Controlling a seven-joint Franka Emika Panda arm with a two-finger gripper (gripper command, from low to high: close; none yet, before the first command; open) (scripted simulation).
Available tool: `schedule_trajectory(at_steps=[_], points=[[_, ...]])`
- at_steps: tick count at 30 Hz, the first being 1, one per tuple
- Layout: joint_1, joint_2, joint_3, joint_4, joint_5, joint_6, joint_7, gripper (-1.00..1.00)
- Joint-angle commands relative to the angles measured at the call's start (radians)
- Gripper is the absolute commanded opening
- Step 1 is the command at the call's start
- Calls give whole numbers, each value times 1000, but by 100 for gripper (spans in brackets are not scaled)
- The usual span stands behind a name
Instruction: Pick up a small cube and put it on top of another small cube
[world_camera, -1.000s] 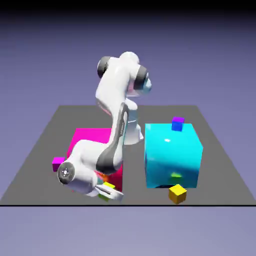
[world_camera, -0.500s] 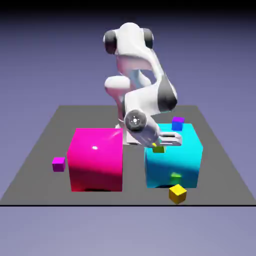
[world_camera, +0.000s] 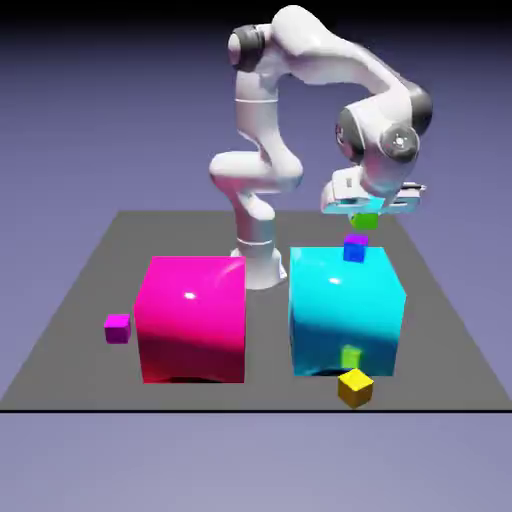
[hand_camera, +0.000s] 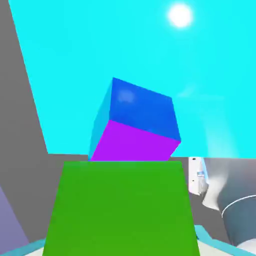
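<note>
On the grey desk (world_camera: 100, 270), my end effector (world_camera: 366, 212) grips the lime cube (world_camera: 365, 221) above the blue cube (world_camera: 355, 247); misaligned release could topple it.

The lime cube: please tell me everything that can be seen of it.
The lime cube is tiny, plain yellow-green, with a matte look. It hangs in the air, clamped in the gripper, apart from and just above the blue cube that sits on the big cyan block. In the hand view, it fills the lower middle, squarely posed.
</note>
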Motion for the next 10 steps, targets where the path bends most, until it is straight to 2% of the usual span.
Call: schedule_trajectory(at_steps=[1,2,3,10], points=[[2,-8,4,-36,4,29,-6,-100],[3,-9,4,-44,6,35,-8,-100],[3,-9,4,-44,6,35,-8,100],[-16,31,-14,145,-27,-117,25,100]])
